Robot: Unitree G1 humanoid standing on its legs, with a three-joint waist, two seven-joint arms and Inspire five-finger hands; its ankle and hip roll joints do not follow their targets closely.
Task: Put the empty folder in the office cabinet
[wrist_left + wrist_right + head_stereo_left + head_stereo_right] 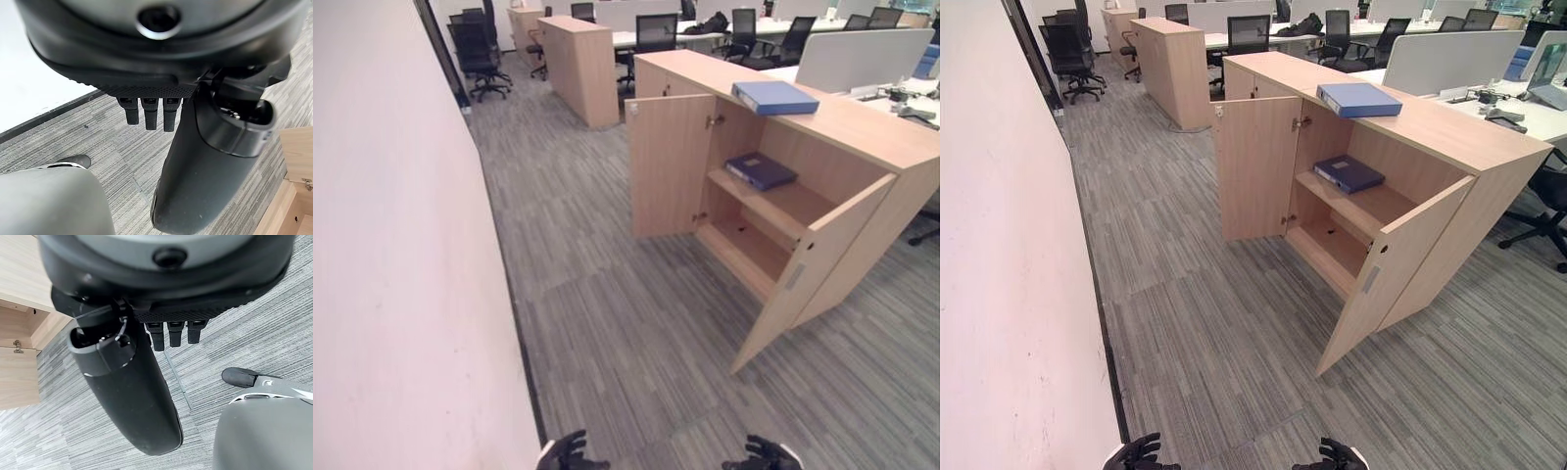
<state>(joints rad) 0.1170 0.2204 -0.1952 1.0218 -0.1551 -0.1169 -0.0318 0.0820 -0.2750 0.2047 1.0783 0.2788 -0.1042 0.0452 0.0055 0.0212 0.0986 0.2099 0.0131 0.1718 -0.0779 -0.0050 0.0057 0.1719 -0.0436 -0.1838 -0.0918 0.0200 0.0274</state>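
Hands: both dark hands hang low at the near edge of the head views, left hand (570,452) and right hand (762,454), fingers relaxed and holding nothing; each wrist view shows carpet past the fingertips.
Carpet: a stretch of grey striped carpet (636,333) lies between the robot and the cabinet, bare of clutter, so the approach looks unobstructed.
Cabinet: the light wood office cabinet (862,132) stands well ahead and to the right, both doors swung wide, seemingly left open so the shelves can be reached.
Doors: the left door (671,164) stands at a right angle to the front; the right door (818,269) juts out toward the robot and could catch an arm coming in from that side.
Folder: a light blue folder (774,96) lies flat on the cabinet top, judged to be the one to be shelved, still untouched.
Shelf: a dark blue folder (760,170) already lies on the middle shelf, leaving free board beside it; the bottom compartment looks empty.
Surroundings: a white wall (391,245) runs close along the left; a second cabinet (579,69), desks and black office chairs (475,54) fill the room beyond.
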